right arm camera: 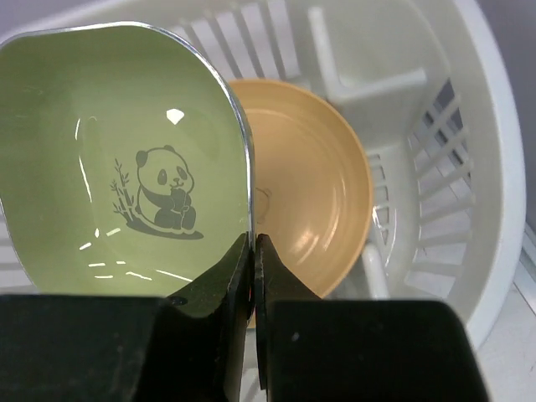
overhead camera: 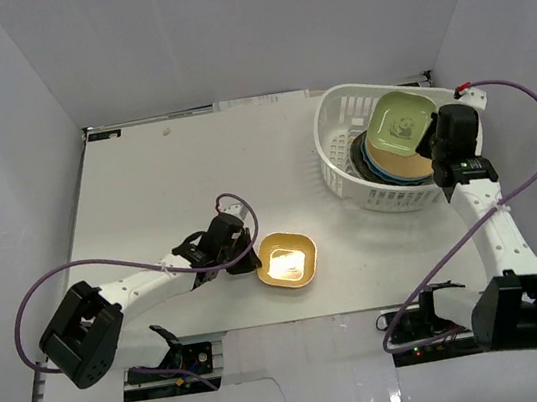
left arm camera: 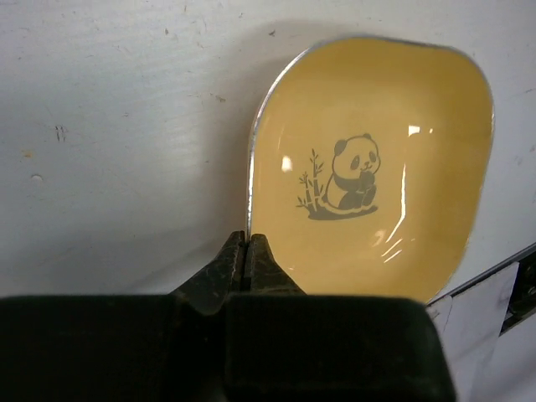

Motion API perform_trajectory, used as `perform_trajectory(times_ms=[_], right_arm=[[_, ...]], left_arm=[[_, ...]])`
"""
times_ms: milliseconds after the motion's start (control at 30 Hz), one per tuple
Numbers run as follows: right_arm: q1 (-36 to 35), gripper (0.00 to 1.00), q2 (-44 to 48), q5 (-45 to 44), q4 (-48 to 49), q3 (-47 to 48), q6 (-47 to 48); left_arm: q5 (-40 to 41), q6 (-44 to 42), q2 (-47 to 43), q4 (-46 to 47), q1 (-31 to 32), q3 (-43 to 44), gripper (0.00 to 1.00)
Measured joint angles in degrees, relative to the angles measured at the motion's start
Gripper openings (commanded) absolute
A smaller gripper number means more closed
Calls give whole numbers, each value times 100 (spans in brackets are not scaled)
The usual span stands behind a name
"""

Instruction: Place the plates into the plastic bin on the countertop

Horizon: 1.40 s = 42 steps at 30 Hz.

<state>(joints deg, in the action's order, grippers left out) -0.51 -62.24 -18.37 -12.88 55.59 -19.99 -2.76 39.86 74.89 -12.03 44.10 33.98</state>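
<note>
Left hand (left arm camera: 249,243) is clenched on the thin rim of the yellow plate (left arm camera: 377,167), right hand (right arm camera: 254,247) on the green plate (right arm camera: 109,126) over the bin (right arm camera: 469,151); both look light, stiff, slippery

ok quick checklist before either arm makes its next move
1. Left gripper closed on the rim of the square yellow plate: ok.
2. Square yellow plate lifted off the countertop: not ok, it appears to rest on it.
3. Right gripper closed on the rim of the green plate: ok.
4. Green plate above the plastic bin: ok.
5. Landing spot: the round yellow plate lies face up beneath it: ok.
6. Green plate level: cannot tell.
</note>
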Motion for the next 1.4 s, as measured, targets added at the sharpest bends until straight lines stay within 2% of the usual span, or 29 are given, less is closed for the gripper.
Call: perform_trajectory(times_ms=[167, 267, 300, 333, 367, 400, 467, 500, 533, 667, 767, 833, 900, 933, 967, 1100, 1400], right_arm=[[796, 9, -538, 767, 85, -509, -181], [1021, 23, -767, 1110, 157, -597, -317], [1047, 39, -837, 1220, 238, -597, -354], [1056, 45, -903, 1335, 313, -597, -404], [1058, 55, -949, 1473, 369, -595, -426], [1058, 80, -966, 1589, 400, -597, -463], [1058, 99, -925, 1810, 437, -597, -527], [1056, 92, -848, 1928, 452, -597, -544], [1054, 91, -741, 2015, 450, -599, -531], [1054, 91, 76, 2387, 485, -599, -656], [1051, 96, 863, 2662, 546, -579, -826], [1051, 91, 1349, 2833, 566, -501, -953], [1051, 38, 1711, 2994, 584, -374, -1008], [1051, 18, 1851, 3095, 581, -280, -1054], [1051, 8, 1926, 3213, 570, -210, -1126], [1051, 8, 2234, 3729, 538, 254, -1309], [710, 8, 2911, 4393, 457, 170, -1436]], left_arm=[[236, -98, -26, -96, -4, 61, 0], [293, -105, -173, -190, -4, 70, 0], [293, -105, -238, -243, -4, 103, 0], [293, -105, -306, -302, -4, 164, 0], [293, -105, -365, -372, -4, 269, 0], [267, -107, -417, -437, -4, 424, 0], [208, -107, -487, -492, -4, 804, 0], [179, -114, -494, -505, -4, 1040, 0], [140, -127, -483, -509, -4, 1318, 0], [44, -197, -238, -476, 0, 2555, 0], [31, -262, 251, -348, 20, 3469, 0], [31, -310, 715, -345, 35, 4131, 0], [28, -348, 1325, -291, 57, 4809, 0], [24, -356, 1670, -306, 70, 5187, 0], [24, -361, 2024, -297, 83, 5530, 0], [24, -352, 3368, -404, 164, 6911, 0], [98, -70, 5989, -592, 385, 9962, 0]])
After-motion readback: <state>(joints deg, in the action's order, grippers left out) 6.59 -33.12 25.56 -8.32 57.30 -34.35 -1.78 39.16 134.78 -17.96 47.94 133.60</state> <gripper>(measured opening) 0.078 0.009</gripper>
